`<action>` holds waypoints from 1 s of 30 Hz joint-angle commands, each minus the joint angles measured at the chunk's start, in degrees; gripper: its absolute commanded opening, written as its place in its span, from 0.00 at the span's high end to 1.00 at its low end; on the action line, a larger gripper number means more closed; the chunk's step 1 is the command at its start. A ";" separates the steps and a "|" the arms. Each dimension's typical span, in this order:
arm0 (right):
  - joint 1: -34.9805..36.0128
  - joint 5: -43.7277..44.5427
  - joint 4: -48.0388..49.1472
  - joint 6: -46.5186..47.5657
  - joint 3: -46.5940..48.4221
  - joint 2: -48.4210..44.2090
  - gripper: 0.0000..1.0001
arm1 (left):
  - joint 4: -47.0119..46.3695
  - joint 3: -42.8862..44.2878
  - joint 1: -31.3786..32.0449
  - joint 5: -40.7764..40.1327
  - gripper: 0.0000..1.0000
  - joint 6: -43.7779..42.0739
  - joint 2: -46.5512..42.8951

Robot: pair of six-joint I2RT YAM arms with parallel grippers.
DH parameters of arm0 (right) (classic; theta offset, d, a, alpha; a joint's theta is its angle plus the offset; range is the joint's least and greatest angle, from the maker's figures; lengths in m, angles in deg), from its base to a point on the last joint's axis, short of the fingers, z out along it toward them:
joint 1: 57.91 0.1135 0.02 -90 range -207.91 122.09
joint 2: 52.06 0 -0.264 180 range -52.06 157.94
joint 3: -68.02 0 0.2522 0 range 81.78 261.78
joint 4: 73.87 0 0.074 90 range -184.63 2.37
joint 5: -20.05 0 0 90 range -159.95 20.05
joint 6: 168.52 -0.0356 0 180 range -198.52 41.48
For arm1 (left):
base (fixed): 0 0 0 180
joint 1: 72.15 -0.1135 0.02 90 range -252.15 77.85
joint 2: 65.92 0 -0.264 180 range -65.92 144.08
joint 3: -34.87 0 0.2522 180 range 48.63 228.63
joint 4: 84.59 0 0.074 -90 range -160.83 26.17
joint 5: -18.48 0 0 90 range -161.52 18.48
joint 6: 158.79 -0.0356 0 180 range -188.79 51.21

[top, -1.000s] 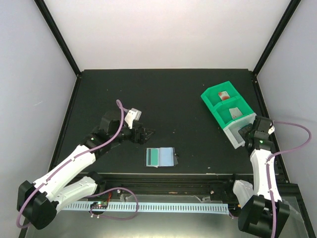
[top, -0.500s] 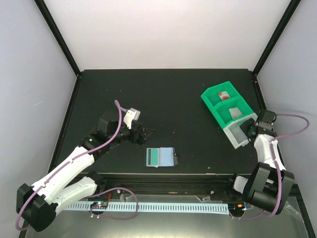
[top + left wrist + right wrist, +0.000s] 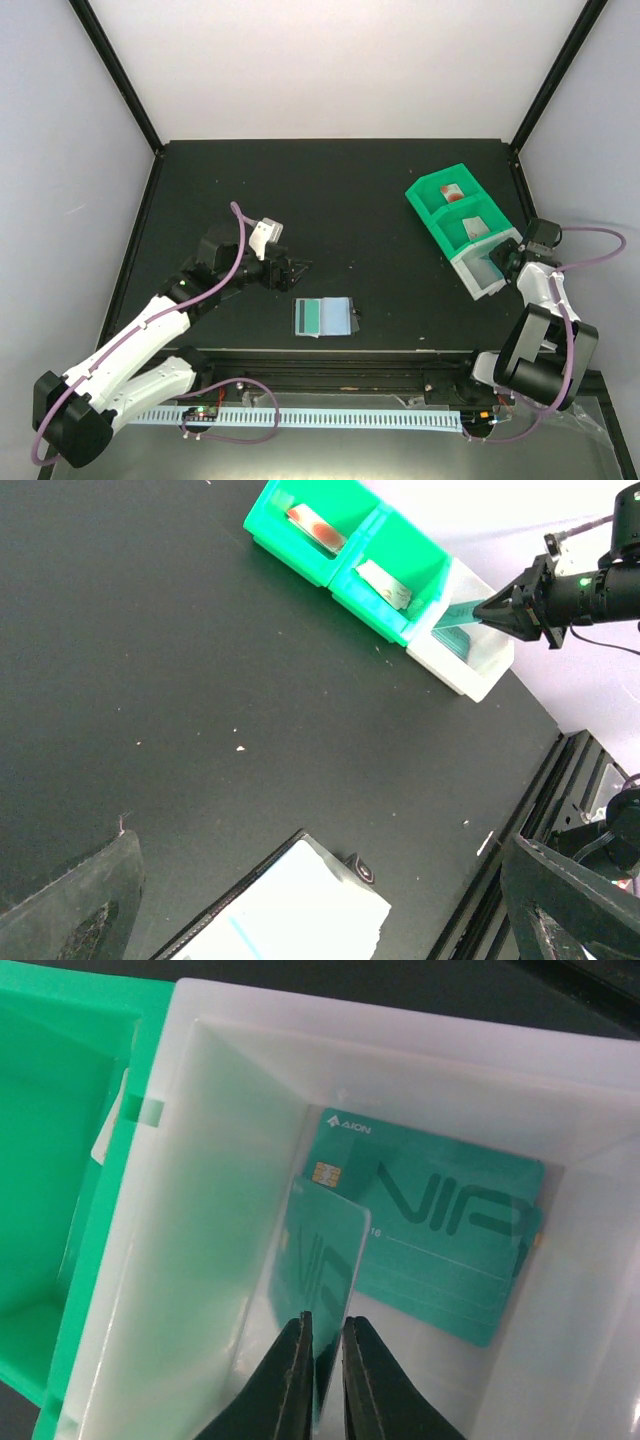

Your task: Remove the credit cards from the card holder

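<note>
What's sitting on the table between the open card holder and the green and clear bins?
Nothing: only bare black table with a few pale specks separates the card holder from the bins. The top external and left wrist views both show it.

White arm shells (image 3: 130,345), black joints (image 3: 213,262), purple cables (image 3: 243,235), black tapered right end effector (image 3: 325,1320).

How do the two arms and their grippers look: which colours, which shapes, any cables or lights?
Both the left arm and the right arm have white rounded links joined by black joints. A purple cable loops along each. The left gripper and the right gripper have black tapered fingers. A small green light glows on the right wrist.
</note>
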 commanded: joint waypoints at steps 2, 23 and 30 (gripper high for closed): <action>-0.75 1.49 0.58 0.98 1.81 1.73 0.84 | -1.24 -0.40 -0.20 0.62 0.01 -0.98 -0.94; -0.84 16.24 -11.81 -3.04 7.15 2.40 0.72 | -3.02 -1.43 -0.59 4.98 0.01 -1.62 1.85; -0.80 4.80 -10.52 -0.08 7.03 -5.12 0.68 | -0.19 0.19 -0.88 8.08 0.02 -3.80 3.71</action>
